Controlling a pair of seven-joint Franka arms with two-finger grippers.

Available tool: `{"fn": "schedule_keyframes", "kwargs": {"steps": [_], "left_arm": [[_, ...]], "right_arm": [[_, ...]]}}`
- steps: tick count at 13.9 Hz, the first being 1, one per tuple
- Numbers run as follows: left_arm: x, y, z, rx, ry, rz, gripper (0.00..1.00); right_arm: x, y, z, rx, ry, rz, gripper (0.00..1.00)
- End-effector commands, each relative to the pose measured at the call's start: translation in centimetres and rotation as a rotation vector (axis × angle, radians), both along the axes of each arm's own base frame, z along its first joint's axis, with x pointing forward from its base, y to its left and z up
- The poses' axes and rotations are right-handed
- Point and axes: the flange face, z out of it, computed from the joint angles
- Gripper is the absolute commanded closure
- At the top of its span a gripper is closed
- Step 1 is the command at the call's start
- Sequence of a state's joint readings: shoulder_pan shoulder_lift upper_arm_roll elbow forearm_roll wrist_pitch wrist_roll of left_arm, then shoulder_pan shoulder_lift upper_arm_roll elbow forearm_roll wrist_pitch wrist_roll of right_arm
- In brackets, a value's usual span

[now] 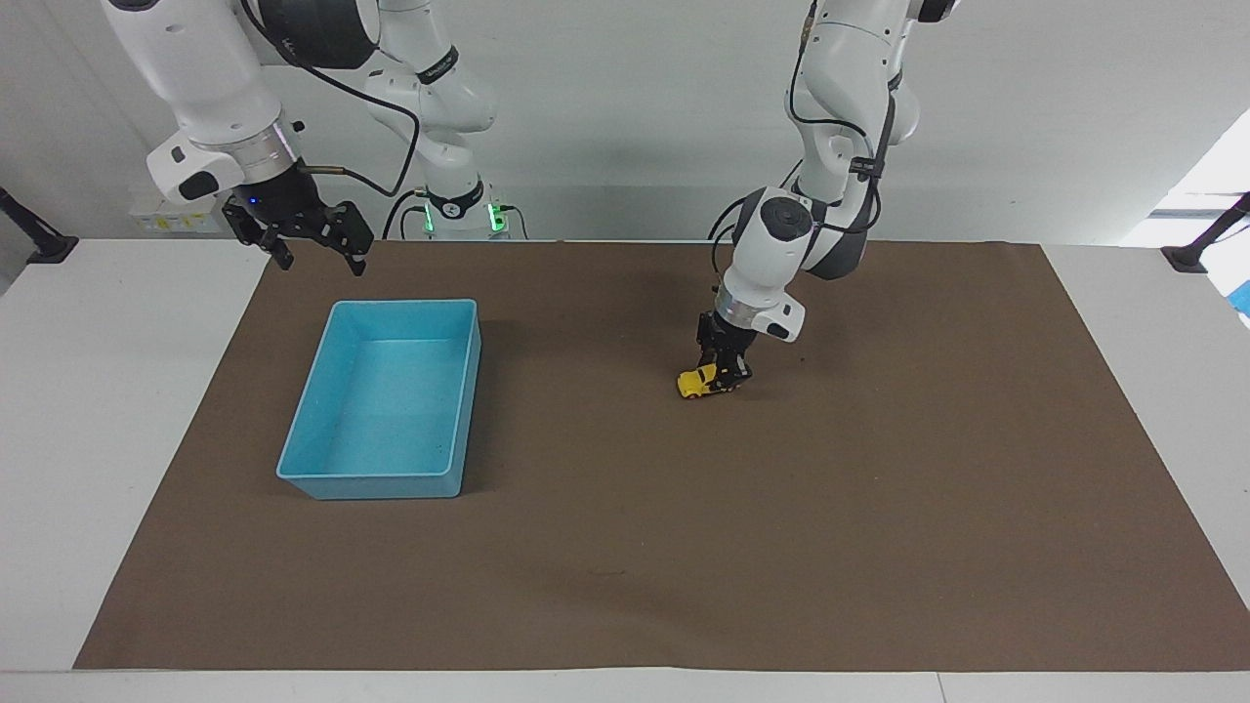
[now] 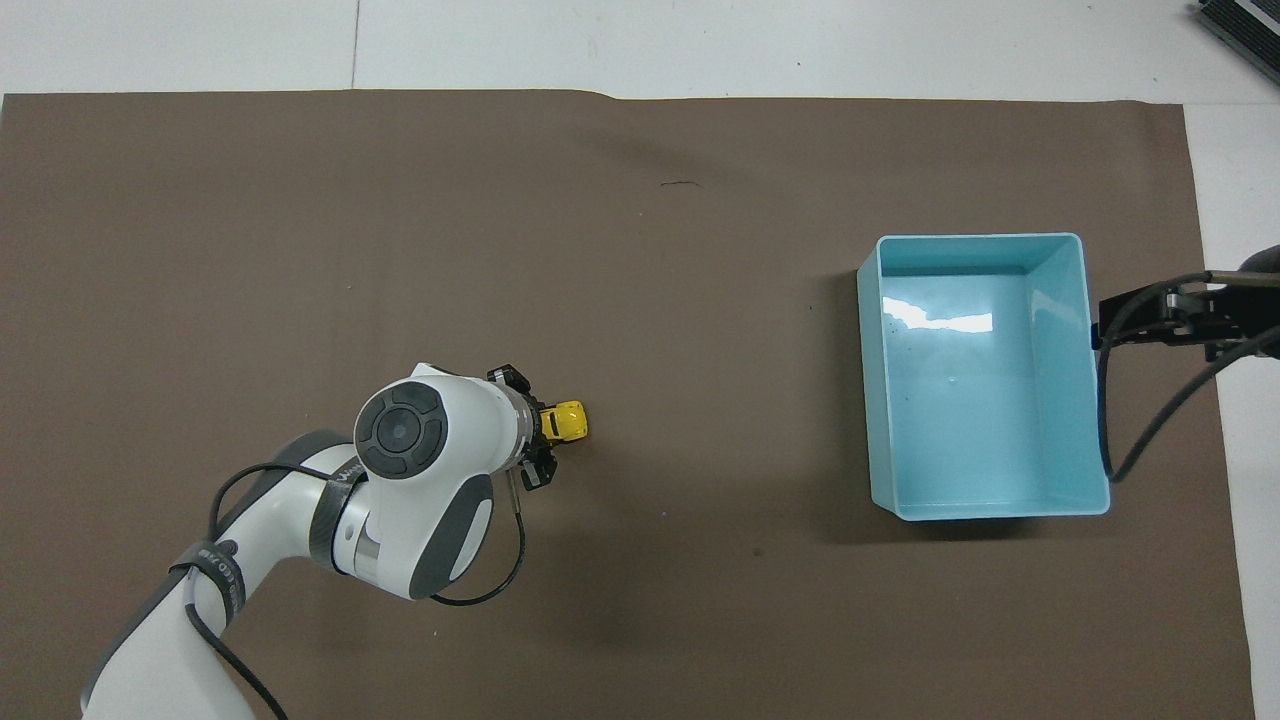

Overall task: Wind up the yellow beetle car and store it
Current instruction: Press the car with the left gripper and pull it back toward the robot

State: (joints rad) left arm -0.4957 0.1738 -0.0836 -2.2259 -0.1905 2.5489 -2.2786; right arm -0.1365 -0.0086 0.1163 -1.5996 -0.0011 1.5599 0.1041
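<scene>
On brown mat (image 1: 879, 508), left hand (image 1: 724, 371) clamps yellow beetle car (image 1: 697, 383).

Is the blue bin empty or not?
Empty. The blue bin shows only its bare floor; the yellow beetle car is outside, held by the left gripper.

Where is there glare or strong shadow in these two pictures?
Overhead view: a white glare patch lies on the floor of the blue bin. Facing view: no such glare in the bin; a soft shadow falls on the brown mat beside it.

White table (image 1: 59, 410), wide brown paper mat (image 1: 781, 547) covering its centre, open light-blue rectangular plastic bin (image 1: 337, 483) at frame left on the mat
</scene>
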Motion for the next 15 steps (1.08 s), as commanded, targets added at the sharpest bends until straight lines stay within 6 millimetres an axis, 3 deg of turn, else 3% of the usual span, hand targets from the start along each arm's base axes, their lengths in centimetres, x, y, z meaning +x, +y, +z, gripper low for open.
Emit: {"fn": "schedule_keyframes", "kwargs": {"steps": [1, 6, 10, 15], "left_arm": [[2.0, 1.3, -3.5, 0.016, 0.011, 0.023, 1.00], [3.4, 5.8, -5.6, 0.040, 0.045, 0.053, 1.00], [4.1, 11.4, -6.8, 0.063, 0.093, 0.070, 1.00], [4.6, 15.2, -7.3, 0.071, 0.119, 0.063, 1.00]], "right_arm": [[0.1, -0.2, 0.2, 0.027, -0.004, 0.016, 0.00], [0.1, -0.2, 0.2, 0.027, -0.004, 0.016, 0.00], [0.1, -0.2, 0.2, 0.027, -0.004, 0.016, 0.00], [0.1, -0.2, 0.2, 0.027, -0.004, 0.016, 0.00]]}}
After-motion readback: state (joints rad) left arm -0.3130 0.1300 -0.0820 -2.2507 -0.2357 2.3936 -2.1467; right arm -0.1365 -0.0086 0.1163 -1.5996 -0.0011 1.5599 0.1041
